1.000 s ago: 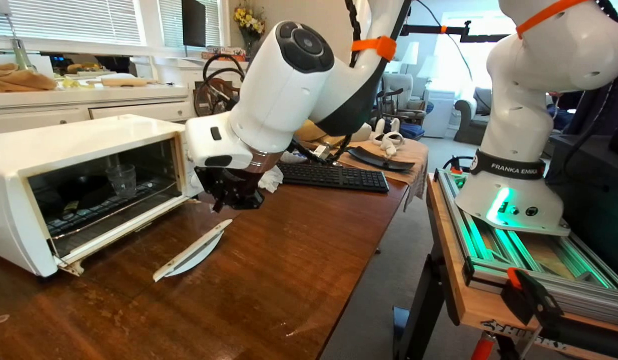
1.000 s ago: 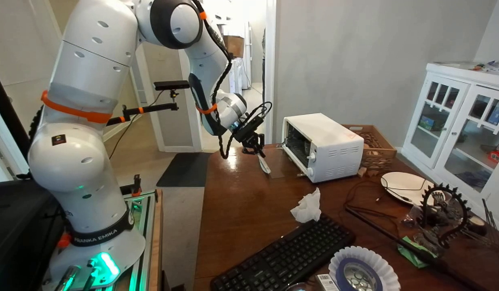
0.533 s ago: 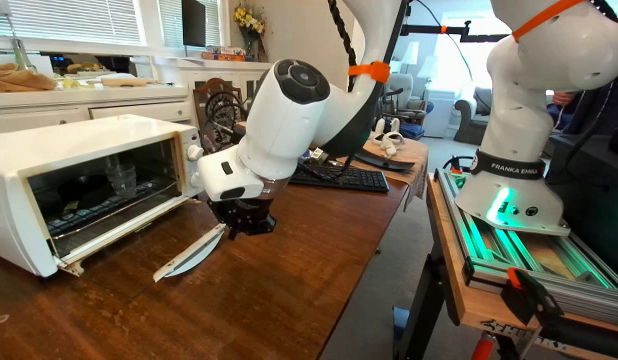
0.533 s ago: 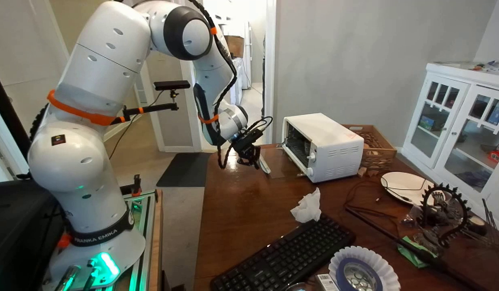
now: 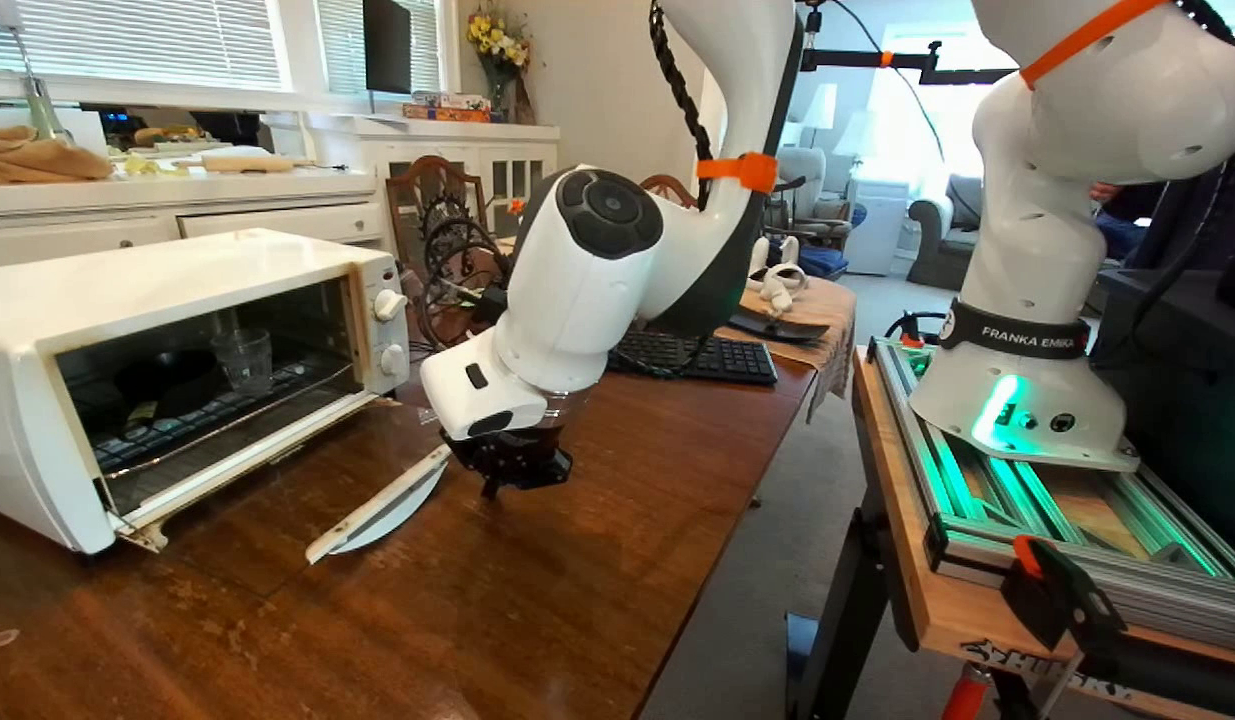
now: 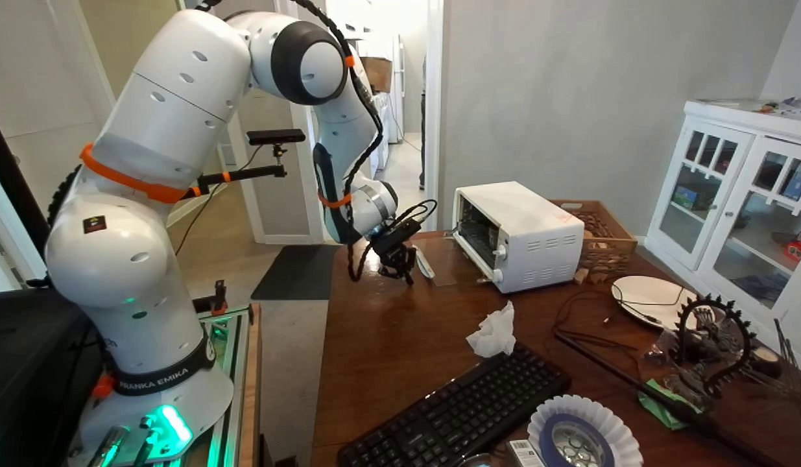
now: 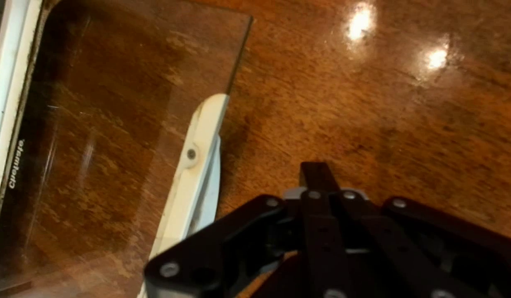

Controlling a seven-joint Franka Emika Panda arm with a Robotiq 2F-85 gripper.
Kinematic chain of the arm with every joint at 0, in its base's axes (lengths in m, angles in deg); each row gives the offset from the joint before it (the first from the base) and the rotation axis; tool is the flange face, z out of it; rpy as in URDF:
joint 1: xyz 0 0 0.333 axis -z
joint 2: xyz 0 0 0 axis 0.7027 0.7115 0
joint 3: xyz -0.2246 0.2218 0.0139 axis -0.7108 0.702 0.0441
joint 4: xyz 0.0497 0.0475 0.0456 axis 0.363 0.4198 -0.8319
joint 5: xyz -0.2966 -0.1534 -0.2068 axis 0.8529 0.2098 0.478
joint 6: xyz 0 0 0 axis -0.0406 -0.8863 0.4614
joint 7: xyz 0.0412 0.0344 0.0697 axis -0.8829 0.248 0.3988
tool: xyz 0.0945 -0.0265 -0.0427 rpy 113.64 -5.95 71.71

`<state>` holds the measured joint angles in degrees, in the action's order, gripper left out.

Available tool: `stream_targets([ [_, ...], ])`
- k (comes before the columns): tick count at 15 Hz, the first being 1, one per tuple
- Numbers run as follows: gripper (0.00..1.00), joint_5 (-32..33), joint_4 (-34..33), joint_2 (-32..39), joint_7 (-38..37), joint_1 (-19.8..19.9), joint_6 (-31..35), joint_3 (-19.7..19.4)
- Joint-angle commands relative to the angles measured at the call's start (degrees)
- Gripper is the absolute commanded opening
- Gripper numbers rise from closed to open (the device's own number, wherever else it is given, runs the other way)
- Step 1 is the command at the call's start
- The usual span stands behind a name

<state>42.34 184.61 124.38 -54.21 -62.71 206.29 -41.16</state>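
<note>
Currently, the claw [image 7: 323, 182] is closed, nothing gripped, low over the tabletop [image 7: 387, 111] beside the white handle [image 7: 187, 186] of the lowered glass door [image 7: 110, 136] — by a sideways swing, the handle could be struck and the toaster oven [image 6: 543, 253] shoved.

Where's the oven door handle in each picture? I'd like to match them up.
In an exterior view, the handle is left of centre, below the middle.
In an exterior view, the handle is just right of centre.
In the wrist view, the handle is left of centre.
Shared landmark: the gripper, near it.
</note>
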Motion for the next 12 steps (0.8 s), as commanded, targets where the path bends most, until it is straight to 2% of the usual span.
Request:
stream_targets([
  [1, 0.0, 2.22, 2.76, -2.79, -0.21, 0.79, 0.53, -1.35],
  [5, 0.0, 3.63, 4.77, -5.13, -0.4, 2.98, 0.68, -2.88],
  [7, 0.0, 0.81, 4.87, -5.07, 0.84, 5.03, 1.29, -3.02],
  [8, 0.01, 1.96, 3.1, -3.82, 0.17, 3.54, -0.01, -2.74],
  [12, 0.0, 2.25, 2.74, -3.53, 0.01, 4.98, 0.82, -3.12],
])
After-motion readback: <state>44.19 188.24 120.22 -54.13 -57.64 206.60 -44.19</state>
